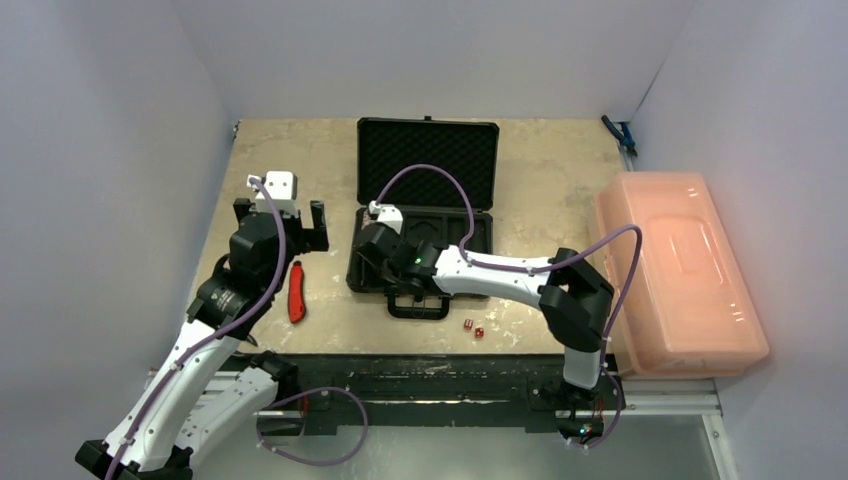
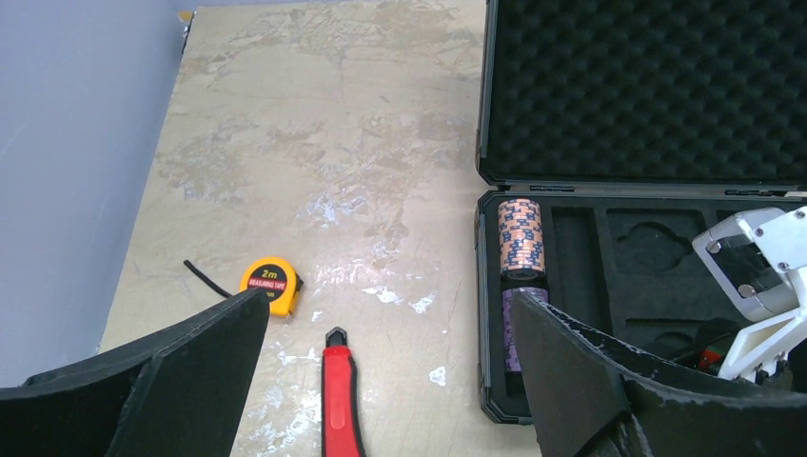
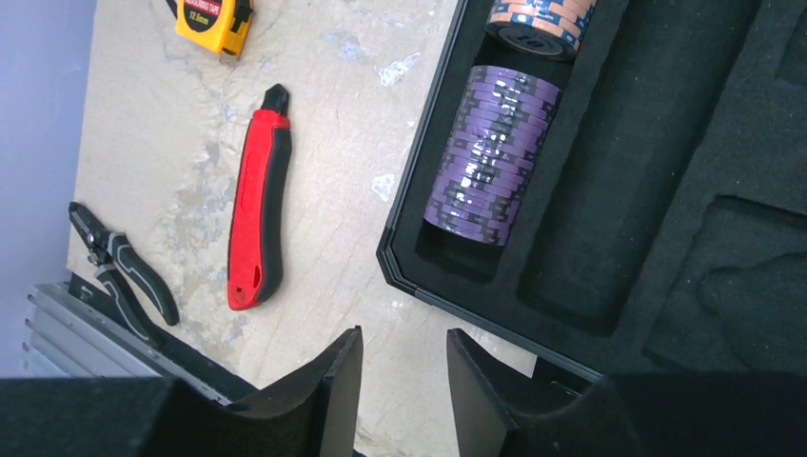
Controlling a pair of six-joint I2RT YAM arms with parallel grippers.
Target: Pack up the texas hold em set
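The black briefcase (image 1: 428, 160) lies open at the table's middle, foam lid up, moulded tray (image 3: 666, 190) toward me. In the tray's left slot lie an orange chip stack (image 2: 521, 236) and a purple chip stack (image 3: 490, 157). Two red dice (image 1: 473, 328) sit on the table in front of the case. My right gripper (image 3: 404, 343) hovers over the table at the case's front left corner, open by a narrow gap, nothing between its fingers. My left gripper (image 2: 388, 314) hangs wide open and empty left of the case, above the red-handled knife (image 2: 340, 400).
A yellow tape measure (image 2: 270, 284) lies left of the case beyond the knife. Black-handled pliers (image 3: 124, 271) rest near the table's front edge. A large translucent pink bin (image 1: 680, 270) fills the right side. Blue-handled pliers (image 1: 618, 130) lie at the far right corner.
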